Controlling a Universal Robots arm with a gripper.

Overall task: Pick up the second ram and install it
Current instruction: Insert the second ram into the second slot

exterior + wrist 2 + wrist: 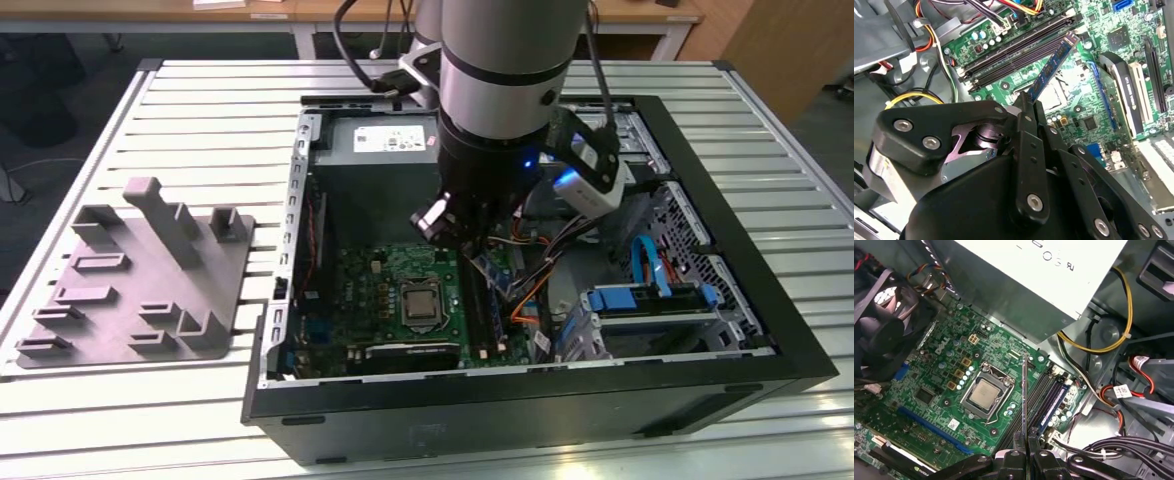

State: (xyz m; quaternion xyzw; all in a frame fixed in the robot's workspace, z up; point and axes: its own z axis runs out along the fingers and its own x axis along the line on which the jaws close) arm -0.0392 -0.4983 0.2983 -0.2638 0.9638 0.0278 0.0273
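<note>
The black end effector point(1027, 444) is clamped on one end of a slim, flat, dark memory stick point(1053, 64) with a blue label. The stick juts straight out past its fingertips, over the green motherboard point(939, 370) near the long black slots point(1019, 52).

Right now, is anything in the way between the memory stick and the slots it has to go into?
Nothing visible is. The gripper holds the second ram above the motherboard, close to the long memory slots beside the CPU socket. The cables run off to the side, not across the gap.
</note>
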